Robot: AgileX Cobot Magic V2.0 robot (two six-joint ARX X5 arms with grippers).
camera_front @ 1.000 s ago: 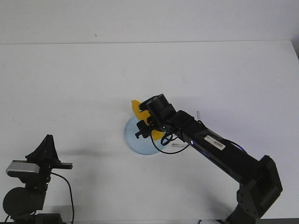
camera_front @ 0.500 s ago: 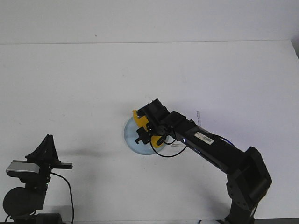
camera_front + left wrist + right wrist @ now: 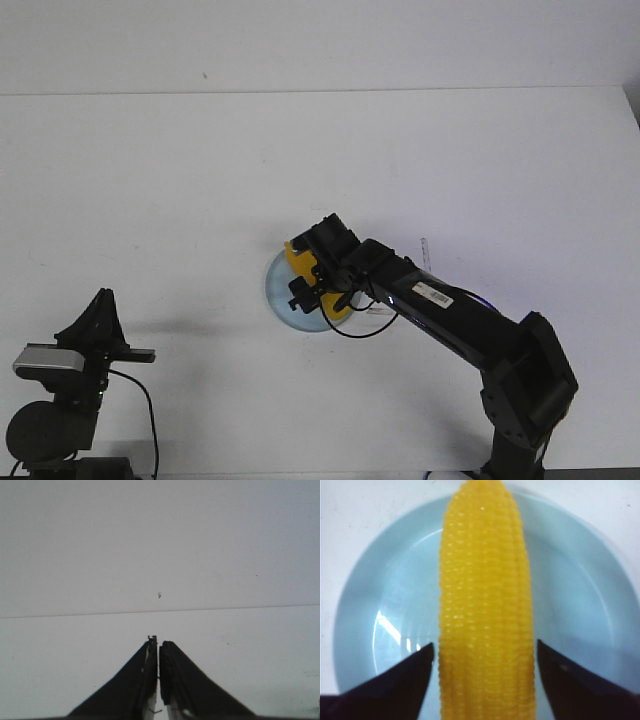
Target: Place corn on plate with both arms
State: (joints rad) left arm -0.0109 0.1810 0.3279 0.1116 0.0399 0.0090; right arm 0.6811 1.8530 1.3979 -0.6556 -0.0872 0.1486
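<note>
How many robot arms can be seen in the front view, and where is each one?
2. The left arm sits folded at the near left corner of the table, away from everything. The right arm reaches from the near right to the plate, over the corn.

The right arm has dipped lower and reached a bit more forward over the plate. A second ago its wrist stood higher and more of the corn poked out past the plate's far edge. Now the corn sits lower, right over the plate, and less of its yellow shows in the front view. The arm's big elbow part near the bottom of the front view has slid to the left. The right gripper now has its jaws a little apart from the corn on each side, as the right wrist view shows.
</note>
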